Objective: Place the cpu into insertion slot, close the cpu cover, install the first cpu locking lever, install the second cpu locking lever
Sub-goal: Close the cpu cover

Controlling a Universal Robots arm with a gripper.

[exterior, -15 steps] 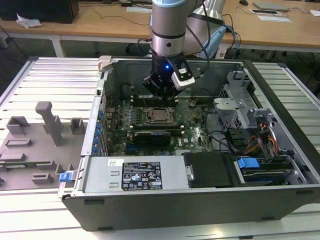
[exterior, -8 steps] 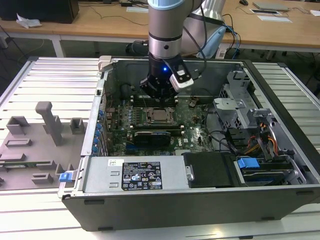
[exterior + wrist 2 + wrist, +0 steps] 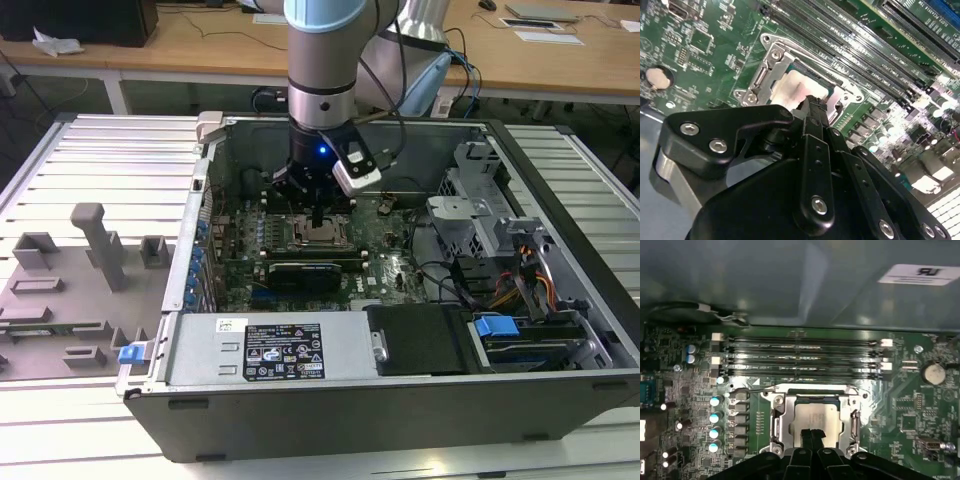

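We see the pincer [image 3: 812, 433] pressed together, its tips over the cpu [image 3: 816, 415] (silvery top). The cpu lies in the insertion slot [image 3: 778, 399].

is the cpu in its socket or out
In. The flat silvery square chip sits inside the metal-framed socket on the green board.

The cpu [image 3: 817, 417] in insertion slot [image 3: 776, 426], beside memory slots [image 3: 800, 357]

The cpu [image 3: 817, 417] is silvery-grey, the socket [image 3: 777, 425] around it dull silver; the circuit board [image 3: 900, 405] is green, memory slots [image 3: 805, 362] black, gripper [image 3: 810, 432] black.
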